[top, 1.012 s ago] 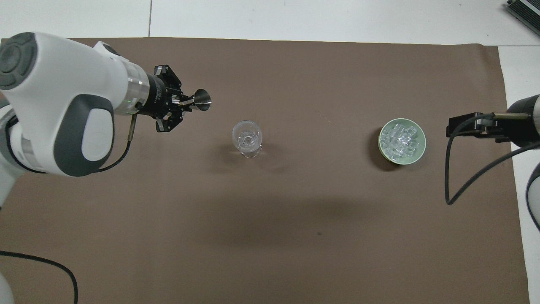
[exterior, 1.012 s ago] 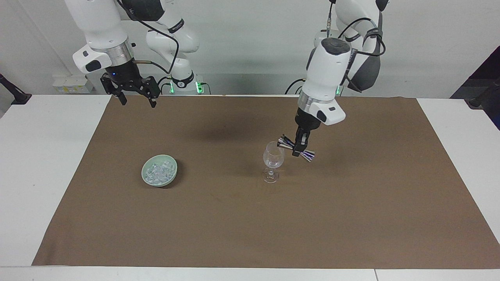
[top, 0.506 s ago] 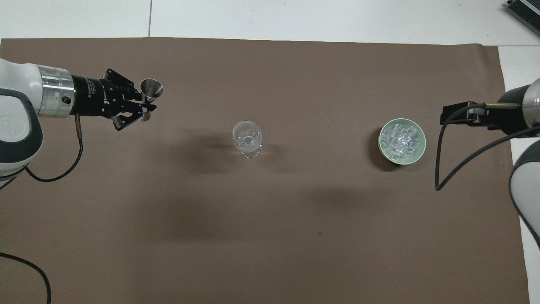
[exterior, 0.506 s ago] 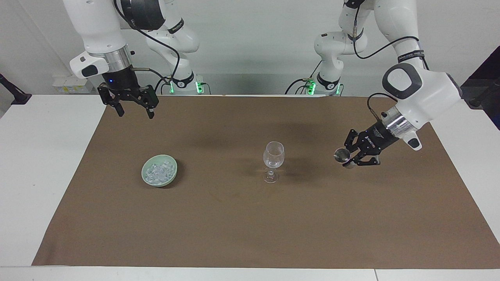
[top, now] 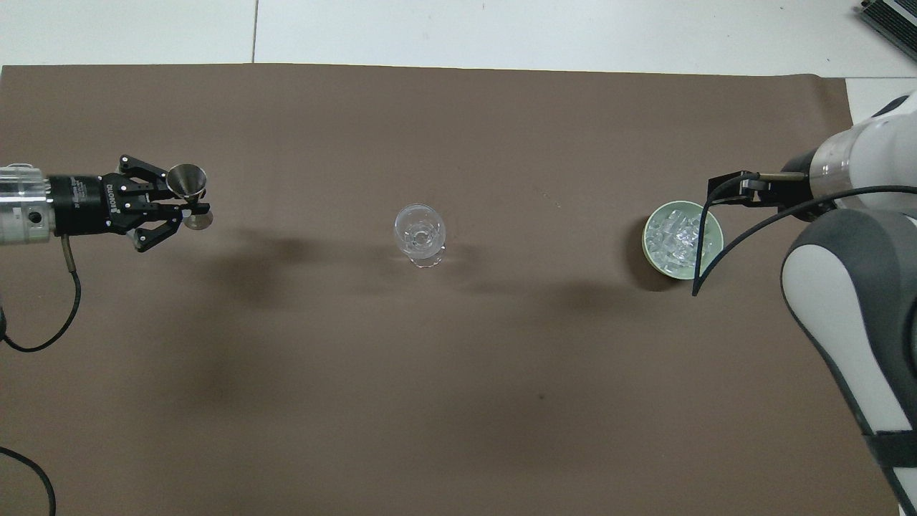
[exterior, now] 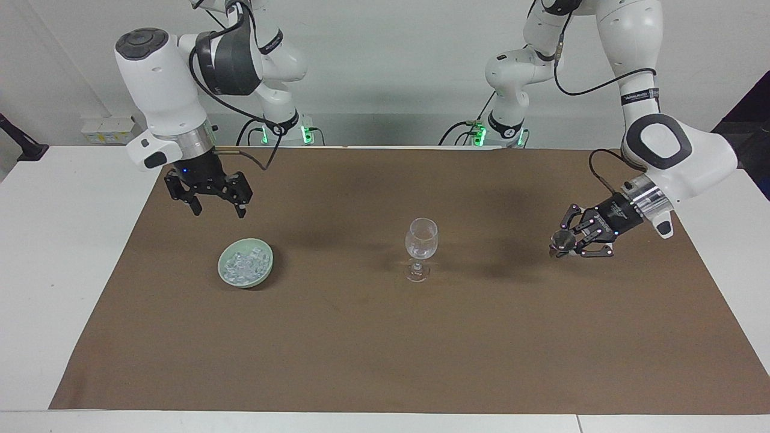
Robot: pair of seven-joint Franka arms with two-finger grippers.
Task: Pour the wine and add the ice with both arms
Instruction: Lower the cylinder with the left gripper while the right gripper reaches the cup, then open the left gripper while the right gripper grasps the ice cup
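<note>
Facing view: a matte brown mat (exterior: 385, 337) covers most of the white table (exterior: 60, 252). The ice (exterior: 243, 264), small glassy cubes in a glistening heap, fills a shallow pale-green bowl (exterior: 224, 272) toward the right arm's end of the table. A clear stemmed glass (exterior: 421, 243) stands upright near the mat's middle, well apart from the bowl. The right end effector (exterior: 216, 207) hangs over the mat just beside the bowl, on its robot side, fingers spread and holding nothing. The left end effector (exterior: 571, 243), low over the mat toward the left arm's end, pinches a small metal jigger (exterior: 560, 239) at its narrow waist. The wide strip along the mat's edge farthest from the robots lies bare.

Overhead view: the jigger (top: 188, 180) shows a shiny conical cup, tilted on its side in the left end effector (top: 188, 211). The glass (top: 420, 231) shows as concentric clear rings. The ice (top: 677, 240) sits in its round bowl (top: 648, 247), partly crossed by the right arm's black cable (top: 716, 236).
</note>
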